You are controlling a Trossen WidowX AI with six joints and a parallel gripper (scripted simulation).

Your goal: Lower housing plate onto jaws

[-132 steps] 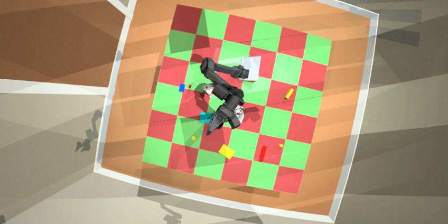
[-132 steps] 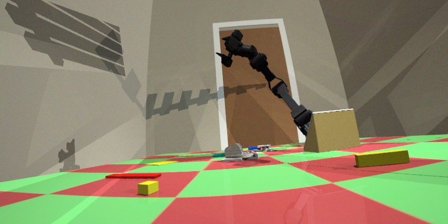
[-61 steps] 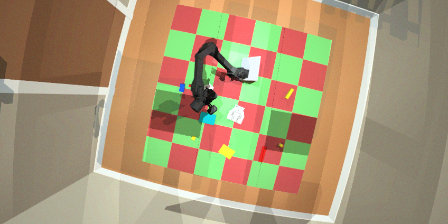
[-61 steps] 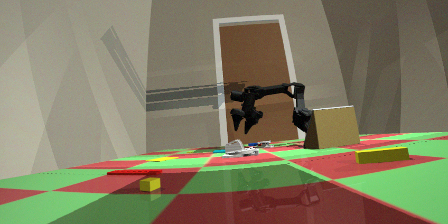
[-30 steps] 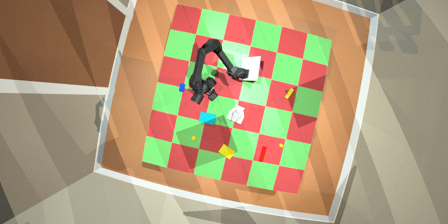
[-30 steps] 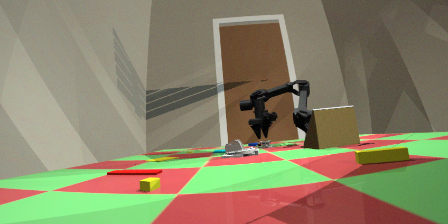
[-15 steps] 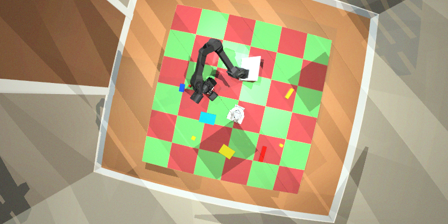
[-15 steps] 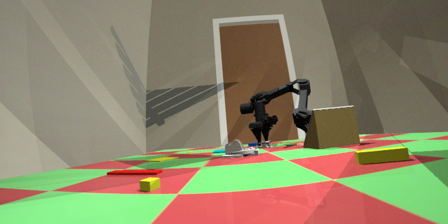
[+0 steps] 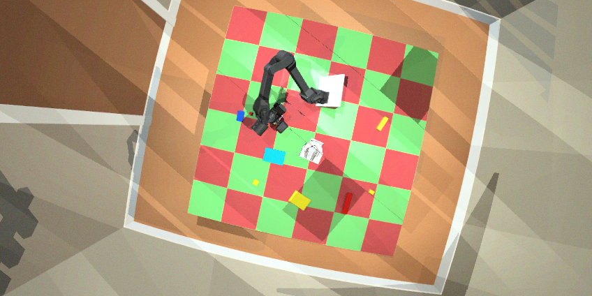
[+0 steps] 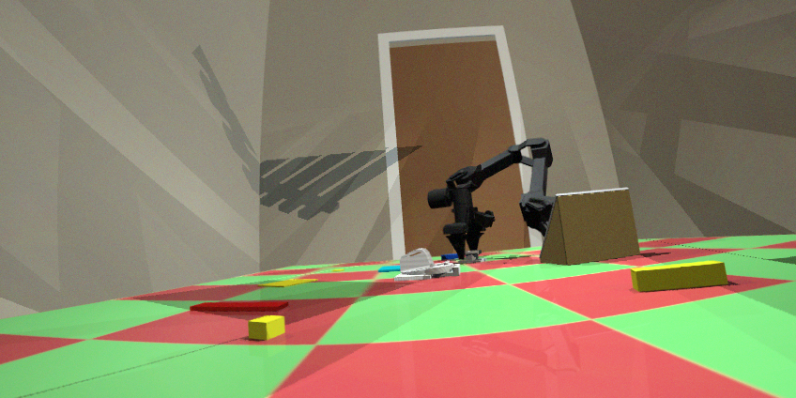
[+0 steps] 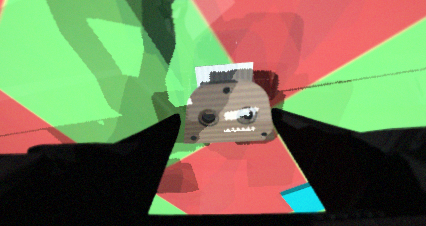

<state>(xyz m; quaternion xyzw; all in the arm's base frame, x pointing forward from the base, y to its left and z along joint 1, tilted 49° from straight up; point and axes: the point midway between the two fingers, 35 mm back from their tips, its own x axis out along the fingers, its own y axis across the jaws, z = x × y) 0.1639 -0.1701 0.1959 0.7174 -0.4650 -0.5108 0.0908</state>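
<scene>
The grey-brown housing plate (image 11: 227, 98) has two large round holes and several small ones. In the wrist view it lies between my spread fingertips, over a whitish piece (image 11: 246, 70) that sticks out behind it. My gripper (image 11: 224, 115) (image 10: 466, 253) is open, pointing down low over the mat with a finger on each side of the plate. Whether the fingertips touch its edges is not clear. The white assembly (image 9: 311, 151) (image 10: 416, 264) stands apart from the plate, with a raised curved part; its jaws and stubs are too small to make out.
The arm's base adjoins a wedge-shaped box (image 9: 333, 87) (image 10: 597, 226). A blue block (image 9: 239, 116) and a cyan slab (image 9: 274, 156) (image 11: 303, 199) lie near the gripper. Farther off are a yellow slab (image 9: 299, 200), a red bar (image 9: 347, 203), a yellow bar (image 9: 382, 123) and two small yellow cubes.
</scene>
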